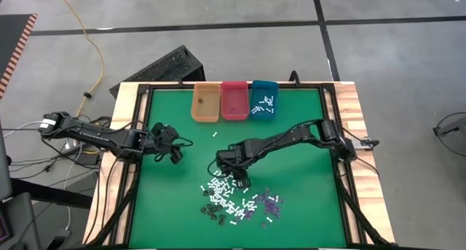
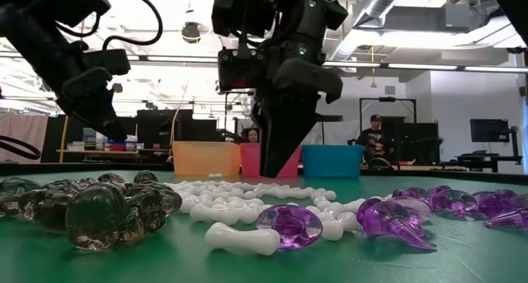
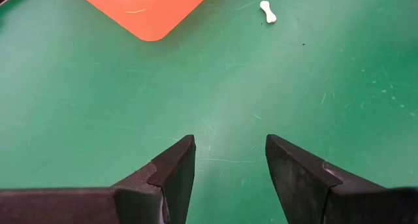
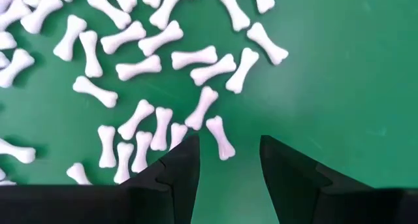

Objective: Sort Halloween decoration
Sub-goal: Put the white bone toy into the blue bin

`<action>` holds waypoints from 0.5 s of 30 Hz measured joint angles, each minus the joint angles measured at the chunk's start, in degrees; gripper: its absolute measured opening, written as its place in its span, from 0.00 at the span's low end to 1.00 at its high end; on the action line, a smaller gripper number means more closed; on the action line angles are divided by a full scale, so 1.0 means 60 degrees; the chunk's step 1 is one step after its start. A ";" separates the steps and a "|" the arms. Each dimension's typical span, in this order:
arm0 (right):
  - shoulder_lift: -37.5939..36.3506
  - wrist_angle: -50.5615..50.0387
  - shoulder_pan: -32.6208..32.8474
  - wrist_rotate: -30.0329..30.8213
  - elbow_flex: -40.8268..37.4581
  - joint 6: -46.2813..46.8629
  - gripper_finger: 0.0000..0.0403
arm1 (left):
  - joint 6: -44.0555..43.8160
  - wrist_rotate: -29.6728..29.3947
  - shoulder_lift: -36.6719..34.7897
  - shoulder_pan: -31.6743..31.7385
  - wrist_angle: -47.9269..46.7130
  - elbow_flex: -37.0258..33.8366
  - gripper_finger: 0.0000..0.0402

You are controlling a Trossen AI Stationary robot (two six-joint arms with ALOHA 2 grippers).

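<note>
Green felt (image 1: 175,199) covers the table under both my arms, framed by a pale wooden border, with grey floor all around. From above I see three bins in a row at the far edge: one orange bin (image 1: 205,103), one pink bin (image 1: 234,100), one teal bin (image 1: 263,100), the teal one already dotted with white pieces. Only the level view shows the room behind, where a person (image 2: 376,134) sits beyond the bins, and it shows the dark clear pieces (image 2: 99,205) and purple pieces (image 2: 396,213) as lumpy shapes rather than specks.

My right gripper (image 4: 228,162) hangs just over the near-middle of the table, fingers apart and holding nothing, at the edge of the white bones (image 4: 157,61); its wrist camera shows them as little bones, too many and too overlapped to count surely. One bone lies just ahead of the gap between my fingers. Open felt lies to one side of that heap.

My left gripper (image 3: 228,168) waits at the table's left side, fingers partly open and empty, over bare felt near a corner of the orange bin, with one stray bone (image 3: 268,12) lying alone ahead.
</note>
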 joint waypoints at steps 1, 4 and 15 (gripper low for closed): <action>0.0052 0.0087 0.0016 -0.0004 0.0000 0.0001 0.46 | -0.0007 0.0001 0.0000 0.0000 0.0001 0.0000 0.45; 0.0100 0.0184 0.0093 -0.0028 -0.0083 -0.0160 0.44 | -0.0011 -0.0001 0.0000 0.0000 -0.0002 0.0000 0.45; 0.0078 0.0791 0.0178 0.0446 -0.0463 0.0011 0.38 | 0.0018 -0.0009 0.0000 0.0000 -0.0013 0.0000 0.45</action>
